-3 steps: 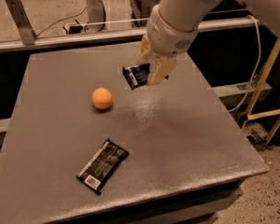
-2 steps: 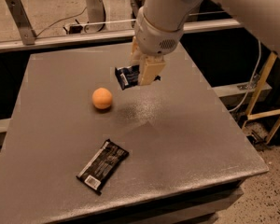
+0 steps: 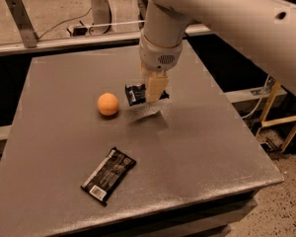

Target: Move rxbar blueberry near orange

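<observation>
The orange [image 3: 108, 103] sits on the grey table [image 3: 197, 142], left of centre. My gripper [image 3: 151, 91] hangs from the white arm over the table's middle and is shut on the rxbar blueberry [image 3: 135, 94], a small dark blue bar that sticks out to the left of the fingers [image 3: 155, 88]. The bar is held low over the table, just to the right of the orange, a small gap between them.
A longer black bar wrapper with a white label end [image 3: 108, 175] lies near the table's front left. The table's right edge drops to the floor, where a yellow frame [image 3: 274, 115] stands. A metal rail [image 3: 64, 42] runs behind the table.
My gripper has carried the blue bar to the left and downward, from the table's back right toward the orange. The orange and the black wrapper have not moved.
</observation>
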Robot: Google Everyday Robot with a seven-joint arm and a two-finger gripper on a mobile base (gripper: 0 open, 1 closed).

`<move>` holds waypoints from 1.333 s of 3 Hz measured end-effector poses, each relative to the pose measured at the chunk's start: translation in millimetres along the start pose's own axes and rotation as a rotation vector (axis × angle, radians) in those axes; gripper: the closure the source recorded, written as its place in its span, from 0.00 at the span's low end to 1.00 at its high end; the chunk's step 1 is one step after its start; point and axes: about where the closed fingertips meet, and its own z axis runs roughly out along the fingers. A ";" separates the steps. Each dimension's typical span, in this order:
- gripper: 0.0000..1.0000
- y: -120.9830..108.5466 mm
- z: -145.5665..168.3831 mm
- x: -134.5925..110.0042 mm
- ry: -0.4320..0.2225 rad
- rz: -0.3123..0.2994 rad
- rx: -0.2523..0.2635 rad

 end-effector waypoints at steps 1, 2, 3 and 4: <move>0.82 3.7 23.8 -0.8 0.014 0.028 -0.046; 0.59 8.7 37.4 -9.0 0.028 0.036 -0.065; 0.36 8.6 37.4 -8.9 0.027 0.036 -0.063; 0.13 8.4 37.5 -9.2 0.027 0.036 -0.060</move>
